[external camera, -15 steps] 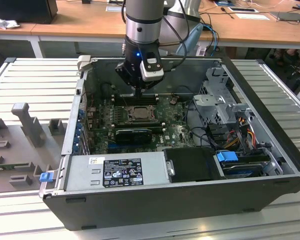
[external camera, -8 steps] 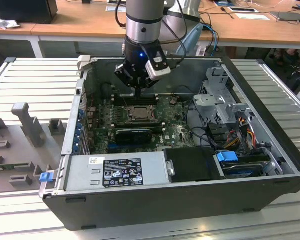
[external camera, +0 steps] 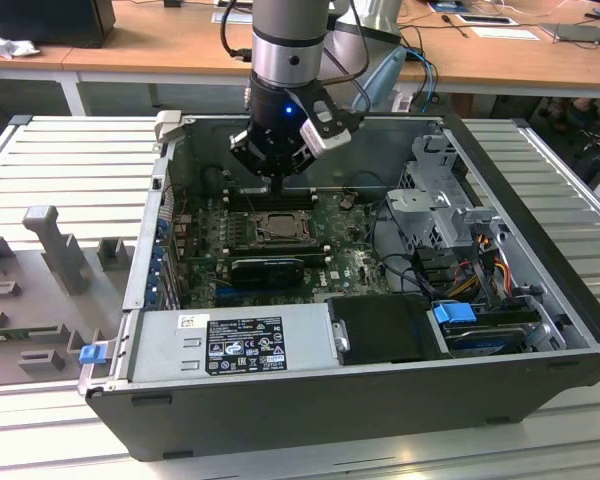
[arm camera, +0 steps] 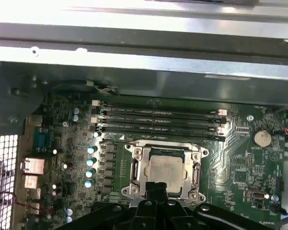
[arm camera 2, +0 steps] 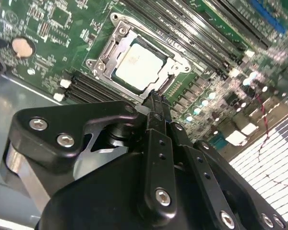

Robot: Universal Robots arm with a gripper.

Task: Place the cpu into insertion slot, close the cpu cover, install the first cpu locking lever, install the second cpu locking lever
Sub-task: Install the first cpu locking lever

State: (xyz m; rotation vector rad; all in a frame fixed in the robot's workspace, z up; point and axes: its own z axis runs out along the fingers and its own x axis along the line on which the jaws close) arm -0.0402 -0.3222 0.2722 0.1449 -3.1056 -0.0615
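The cpu (arm camera: 164,168) lies flat in the insertion slot (external camera: 278,228) on the green board, its pale face (arm camera 2: 138,64) up. The silver cpu cover (arm camera: 134,170) lies down around it, and the chip shows through the cover's window in both wrist views, with the frame (arm camera 2: 105,52) all round it. My gripper (arm camera 2: 156,98) is shut, its black fingertips pressed together right at the socket's edge with nothing seen between them. In the exterior view the gripper (external camera: 278,186) hangs just above the socket's far side, inside the open computer case.
Long black memory slots (arm camera: 158,120) run beside the socket. A coin battery (arm camera: 261,138) sits on the board. A black card (external camera: 268,268), a power supply (external camera: 230,345), a drive cage (external camera: 440,195) and cables crowd the case. Its metal walls (arm camera: 144,57) stand close.
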